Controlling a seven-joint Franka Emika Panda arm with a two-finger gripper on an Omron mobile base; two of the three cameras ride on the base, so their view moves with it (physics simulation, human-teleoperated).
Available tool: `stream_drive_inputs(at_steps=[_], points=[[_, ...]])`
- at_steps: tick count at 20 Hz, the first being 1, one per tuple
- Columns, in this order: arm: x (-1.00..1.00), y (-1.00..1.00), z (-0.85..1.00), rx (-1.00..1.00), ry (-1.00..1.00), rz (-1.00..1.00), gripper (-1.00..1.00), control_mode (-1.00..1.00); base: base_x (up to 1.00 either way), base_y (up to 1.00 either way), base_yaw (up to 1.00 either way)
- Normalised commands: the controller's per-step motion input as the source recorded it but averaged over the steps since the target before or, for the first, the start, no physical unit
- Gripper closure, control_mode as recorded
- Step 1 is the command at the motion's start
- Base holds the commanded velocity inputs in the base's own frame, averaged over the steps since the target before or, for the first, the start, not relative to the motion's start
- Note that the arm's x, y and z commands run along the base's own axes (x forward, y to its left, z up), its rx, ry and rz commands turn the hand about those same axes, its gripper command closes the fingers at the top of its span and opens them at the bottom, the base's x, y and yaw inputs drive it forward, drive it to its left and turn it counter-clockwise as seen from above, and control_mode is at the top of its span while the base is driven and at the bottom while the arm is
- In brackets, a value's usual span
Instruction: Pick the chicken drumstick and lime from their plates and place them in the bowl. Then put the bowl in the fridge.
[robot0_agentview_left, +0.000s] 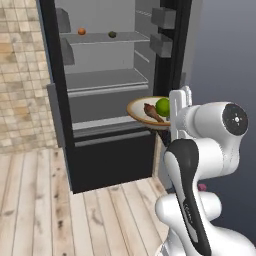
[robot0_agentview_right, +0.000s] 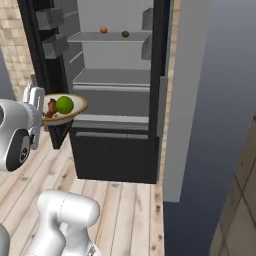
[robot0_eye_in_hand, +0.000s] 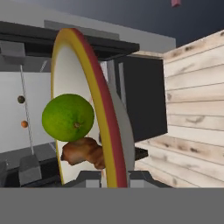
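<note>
1. We see the gripper (robot0_eye_in_hand: 107, 177) clenched on the rim of the bowl (robot0_eye_in_hand: 103, 109); in the hand view its two dark finger tips sit either side of the rim at the bottom, partly cut off by the frame.
2. In the left base view the bowl (robot0_agentview_left: 136, 109) is held level in front of the open fridge (robot0_agentview_left: 107, 165); the arm's white body hides the bowl's right edge.
3. Inside the bowl lie the lime (robot0_agentview_left: 163, 106) and the drumstick (robot0_agentview_left: 151, 112), touching; the lime covers part of the drumstick in the hand view.
4. In the right base view the bowl's left side is hidden behind the arm; the drumstick (robot0_agentview_right: 51, 109) shows only as a brown sliver beside the lime (robot0_agentview_right: 64, 104).
5. On the upper fridge shelf (robot0_agentview_left: 107, 37) rest an orange ball (robot0_agentview_left: 81, 31) and a dark ball (robot0_agentview_left: 112, 34), too small to identify further.
6. We can read no writing, labels or brands anywhere.
</note>
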Motion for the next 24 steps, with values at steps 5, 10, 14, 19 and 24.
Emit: stream_drive_inputs(at_steps=[5,10,14,19,24], points=[[0.0,0.0,0.0,0.0,0.0,0.0,1.0,1.0,0.9,-0.18,0.12],[0.0,0.0,0.0,0.0,0.0,0.0,1.0,1.0,0.87,-0.23,0.05],[0.0,0.0,0.0,0.0,0.0,0.0,1.0,1.0,0.74,-0.22,0.02],[0.0,0.0,0.0,0.0,0.0,0.0,1.0,1.0,0.65,-0.17,0.07],[0.0,0.0,0.0,0.0,0.0,0.0,1.0,1.0,0.64,-0.2,0.12]])
